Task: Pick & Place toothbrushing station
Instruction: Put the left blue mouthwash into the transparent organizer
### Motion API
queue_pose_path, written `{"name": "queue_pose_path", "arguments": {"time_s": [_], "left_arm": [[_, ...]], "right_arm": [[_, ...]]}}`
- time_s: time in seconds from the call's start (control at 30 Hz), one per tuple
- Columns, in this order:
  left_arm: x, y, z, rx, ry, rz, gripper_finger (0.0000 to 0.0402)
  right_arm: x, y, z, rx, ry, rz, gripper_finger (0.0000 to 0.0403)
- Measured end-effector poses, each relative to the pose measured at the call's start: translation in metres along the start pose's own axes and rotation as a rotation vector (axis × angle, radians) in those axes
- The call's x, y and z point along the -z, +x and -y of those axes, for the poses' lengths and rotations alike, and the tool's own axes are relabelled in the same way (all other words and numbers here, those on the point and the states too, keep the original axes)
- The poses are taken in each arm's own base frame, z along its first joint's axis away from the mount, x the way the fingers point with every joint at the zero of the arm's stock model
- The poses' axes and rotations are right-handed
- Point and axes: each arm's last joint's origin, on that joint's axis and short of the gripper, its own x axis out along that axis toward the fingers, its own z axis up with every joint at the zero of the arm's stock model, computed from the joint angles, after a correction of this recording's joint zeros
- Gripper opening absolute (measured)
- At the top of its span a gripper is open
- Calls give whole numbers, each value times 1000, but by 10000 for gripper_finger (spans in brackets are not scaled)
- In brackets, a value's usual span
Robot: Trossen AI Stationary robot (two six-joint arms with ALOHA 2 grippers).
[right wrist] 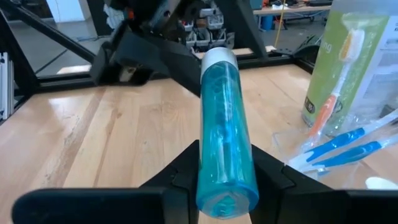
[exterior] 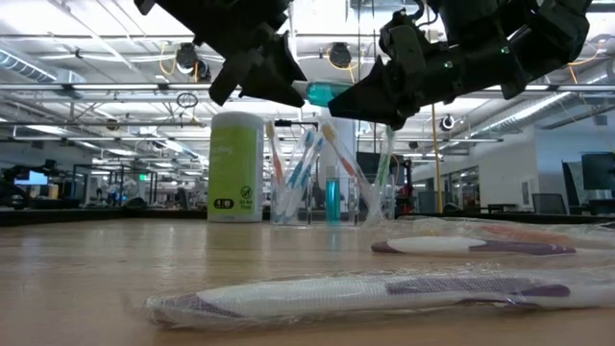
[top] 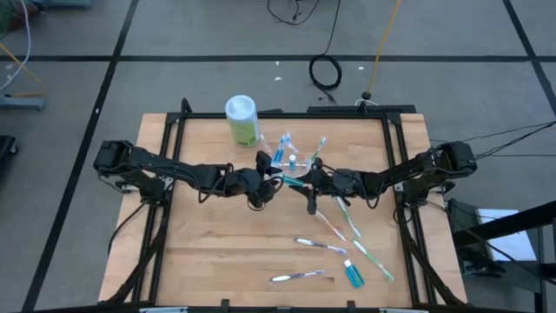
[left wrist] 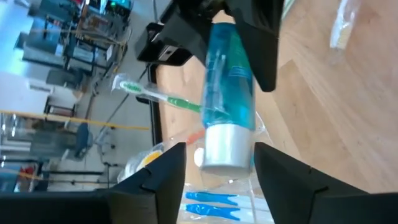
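A small blue tube with a white cap [right wrist: 219, 124] hangs level above the table's middle, my right gripper [right wrist: 227, 186] shut on it. My left gripper [left wrist: 221, 174] faces it from the left. It is open, one finger on each side of the white cap [left wrist: 225, 146], and I see no touch. In the high view the tube [top: 291, 181] bridges the left gripper [top: 276, 179] and the right gripper [top: 304, 181]. Just behind stands the clear cup [exterior: 327, 187], holding several toothbrushes and another blue tube [exterior: 332, 197]. My right gripper pinches the tube's capless end [right wrist: 227, 180] between its two fingers. The fingers come level from the table's right and lie along the tube. The tube sticks straight out of the gripper, level and clear of the table, its cap toward the left gripper.
A green canister with a white lid [top: 242, 120] stands at the far edge, left of the cup [top: 294, 163]. Wrapped toothbrushes [top: 320, 244] [top: 298, 276] [top: 365, 248] and a blue tube [top: 354, 275] lie on the near right of the table.
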Motion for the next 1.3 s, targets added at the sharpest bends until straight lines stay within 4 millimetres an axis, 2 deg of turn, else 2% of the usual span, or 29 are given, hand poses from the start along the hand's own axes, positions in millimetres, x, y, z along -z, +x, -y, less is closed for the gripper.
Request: {"name": "queue_pose_path", "arguments": {"time_s": [0.13, 0.27, 0.4, 0.57, 0.73, 0.8, 0.87, 0.97, 1.13, 1.3], "left_arm": [[-4, -10, -5, -56, -53, -3, 206], [-4, -32, -24, -103, -151, 41, 207], [5, -55, -48, -134, -334, 80, 207], [22, -68, -70, -28, -491, 195, 207], [34, -55, -69, 114, -560, 470, 207], [34, -47, -66, 112, -571, 615, 207], [36, -39, -59, 79, -605, 687, 207], [37, -27, -54, 47, -686, 759, 207], [33, -3, -38, 130, -822, 787, 207], [27, 5, -25, 138, -777, 810, 207]], "right_arm": [[1, 0, 0, 1, -9, -13, 83], [-5, -4, 0, -2, -19, 1, 84], [-22, -17, -4, -27, -19, 45, 84], [-49, -40, -10, -59, -78, 152, 82], [-64, -51, -16, -79, -156, 250, 72], [-65, -51, -18, -82, -173, 274, 73], [-64, -49, -19, -84, -173, 282, 78], [-60, -44, -20, -84, -171, 285, 84], [-56, -37, -21, -83, -162, 317, 80], [-53, -31, -21, -75, -156, 340, 77]]}}
